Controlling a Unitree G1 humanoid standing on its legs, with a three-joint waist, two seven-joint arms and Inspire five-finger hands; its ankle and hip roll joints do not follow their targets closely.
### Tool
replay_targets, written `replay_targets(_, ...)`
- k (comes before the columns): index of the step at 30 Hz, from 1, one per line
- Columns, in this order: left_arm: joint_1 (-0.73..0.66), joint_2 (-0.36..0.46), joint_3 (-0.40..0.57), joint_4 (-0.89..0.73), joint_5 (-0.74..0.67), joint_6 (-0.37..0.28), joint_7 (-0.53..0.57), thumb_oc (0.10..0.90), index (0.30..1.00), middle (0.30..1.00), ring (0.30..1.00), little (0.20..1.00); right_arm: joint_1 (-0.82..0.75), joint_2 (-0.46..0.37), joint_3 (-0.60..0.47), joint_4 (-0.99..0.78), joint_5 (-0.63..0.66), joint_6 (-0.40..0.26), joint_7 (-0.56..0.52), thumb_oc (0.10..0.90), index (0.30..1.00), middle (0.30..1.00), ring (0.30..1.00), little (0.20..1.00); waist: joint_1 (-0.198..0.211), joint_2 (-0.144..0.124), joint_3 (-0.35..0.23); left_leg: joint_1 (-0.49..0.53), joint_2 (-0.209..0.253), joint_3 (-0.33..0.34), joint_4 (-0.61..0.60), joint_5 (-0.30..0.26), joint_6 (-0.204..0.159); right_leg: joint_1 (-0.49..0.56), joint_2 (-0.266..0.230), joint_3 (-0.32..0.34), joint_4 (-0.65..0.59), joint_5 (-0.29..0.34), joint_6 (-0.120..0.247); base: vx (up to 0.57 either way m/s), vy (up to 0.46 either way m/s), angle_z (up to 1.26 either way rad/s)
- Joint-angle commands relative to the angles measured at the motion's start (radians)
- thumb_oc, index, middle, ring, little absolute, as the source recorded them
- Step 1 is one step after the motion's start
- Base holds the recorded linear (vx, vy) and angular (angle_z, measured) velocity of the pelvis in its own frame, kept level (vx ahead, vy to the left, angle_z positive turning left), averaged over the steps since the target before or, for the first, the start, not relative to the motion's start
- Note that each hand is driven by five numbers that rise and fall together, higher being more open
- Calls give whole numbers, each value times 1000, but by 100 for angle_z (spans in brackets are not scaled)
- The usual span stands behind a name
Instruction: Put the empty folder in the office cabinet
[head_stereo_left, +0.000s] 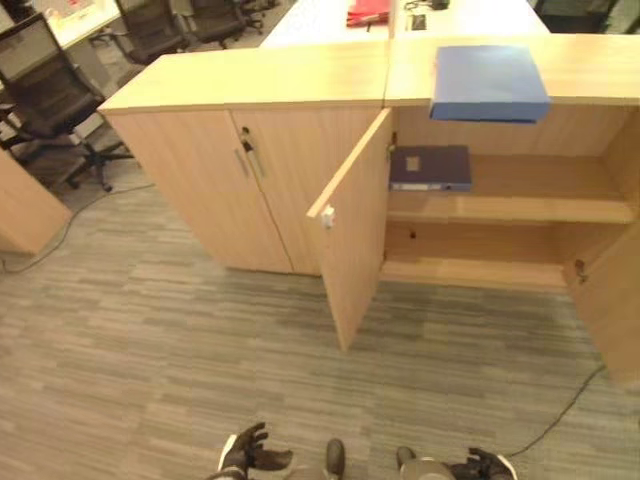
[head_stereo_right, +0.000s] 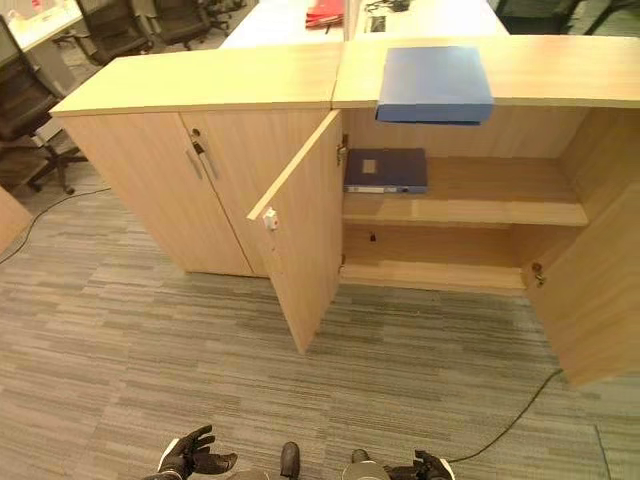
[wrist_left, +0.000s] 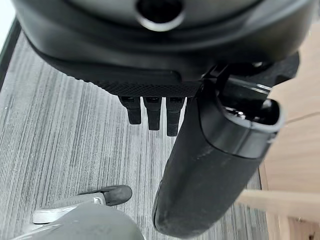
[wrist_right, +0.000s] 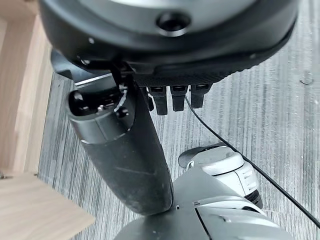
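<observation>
Nearest: left hand (head_stereo_left: 248, 452), low at the robot's side over the carpet (head_stereo_left: 170, 350), fingers loosely spread and straight, empty; its wrist view shows the same relaxed fingers with nothing between them and the thumb. Right hand (head_stereo_left: 488, 464), likewise low over the carpet, fingers straight in its own wrist view, empty. Middle ground: open cabinet door (head_stereo_left: 352, 230), swung out toward the robot, standing between the left hand and the cabinet's opening. A second door (head_stereo_right: 595, 290) hangs open at the right edge. Beyond: cabinet (head_stereo_left: 250, 75), right half open, upper shelf (head_stereo_left: 520, 205) carrying a dark binder (head_stereo_left: 430, 168) at its left end, lower shelf (head_stereo_left: 480, 270) bare. Farthest: blue folder (head_stereo_left: 489, 82), lying flat on the cabinet top directly above the opening, front edge overhanging the top's lip a little, long axis running away from the robot. Relation for the move: folder lies well ahead and above both hands, right of the robot's middle; the right hand is judged nearer, with an unobstructed line, the left door partly screening the left hand's path.
</observation>
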Motion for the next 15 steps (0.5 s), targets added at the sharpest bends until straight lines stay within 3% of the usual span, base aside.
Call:
replay_targets(1,-38,7,-13,-29,25,-37,20,800,900,900,900,900,-35,-28,17,-29,-5,-31,-1,800,900,900,900,900,25,-19,-43,-4,17,-95,83,-92,-5,68,26,-11,-72,7,50,43,70,-44)
replay_targets(9,-39,14,-13,-3,51,-31,15,800,900,900,900,900,-41,6,54,-34,-30,-24,11,800,900,900,900,900,39,-49,-63,22,15,-33,61,-118,28,58,1,0,-86,27,82,7,82,-23)
replay_targets(15,-41,29,-12,24,75,-19,2,800,900,900,900,900,-57,20,60,-35,-39,-21,12,800,900,900,900,900,59,-69,-63,25,22,1,54,-131,46,13,-6,-67,-15,22,101,1,71,-11)
